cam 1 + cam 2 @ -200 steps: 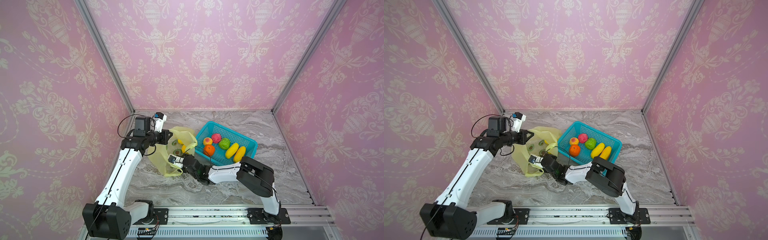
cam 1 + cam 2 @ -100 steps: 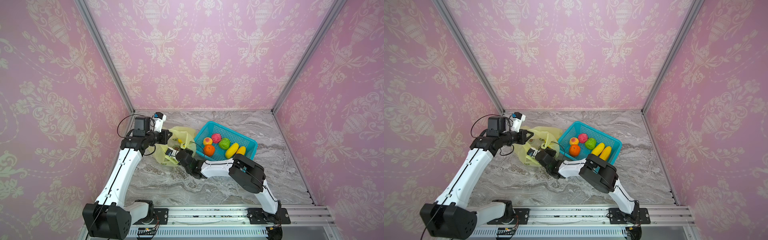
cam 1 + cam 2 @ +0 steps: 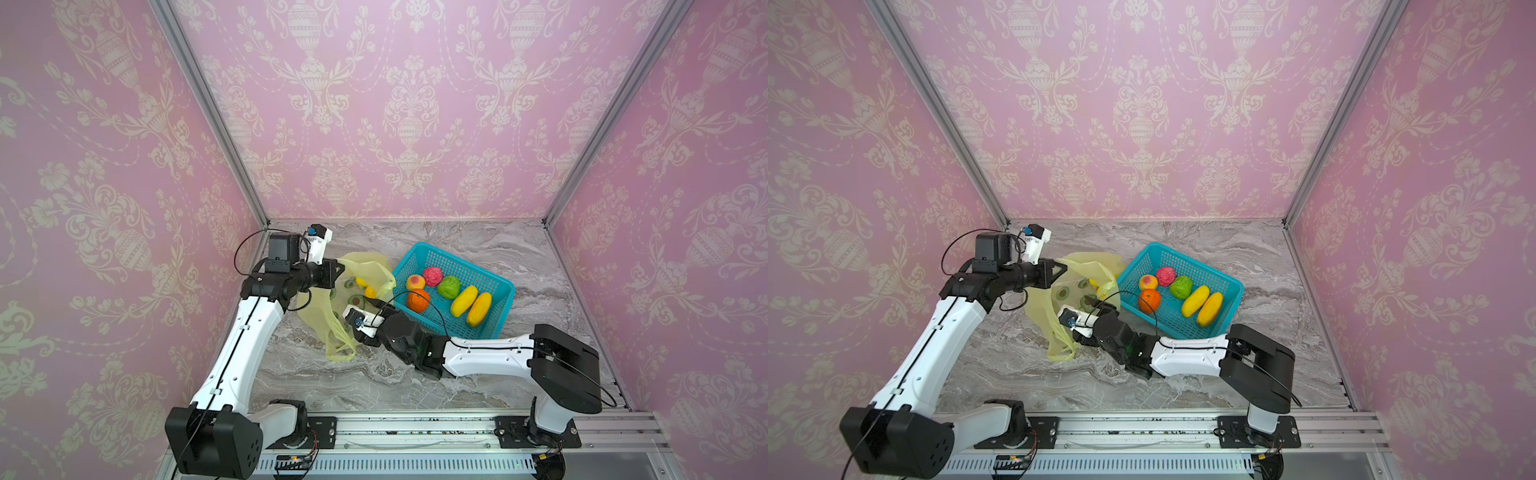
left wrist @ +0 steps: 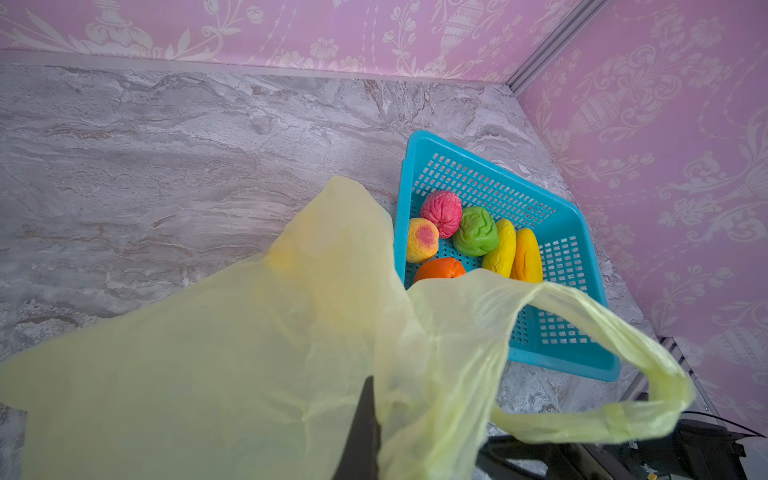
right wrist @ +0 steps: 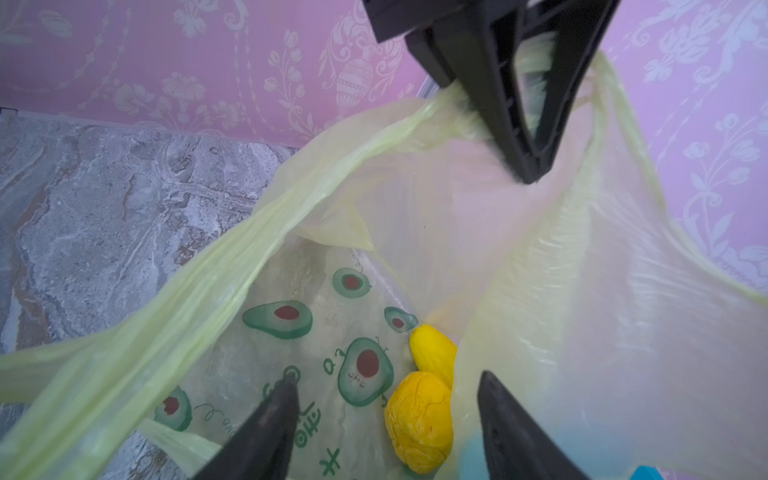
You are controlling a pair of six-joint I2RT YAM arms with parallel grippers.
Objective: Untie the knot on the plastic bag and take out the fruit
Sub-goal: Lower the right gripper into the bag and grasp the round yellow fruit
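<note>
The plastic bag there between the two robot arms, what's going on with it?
The left gripper is shut on the rim of the plastic bag, holding it lifted and open. The right gripper has its fingers apart at the bag's mouth, aimed at the two yellow fruits inside. Six pieces of fruit lie in the turquoise basket beside the bag. The handles look untied; one handle loop hangs loose.

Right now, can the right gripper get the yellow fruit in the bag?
Probably yes. The left gripper holds the bag open, and the right gripper has its open jaws at the bag's mouth, with the fruit just ahead and nothing between.
</note>
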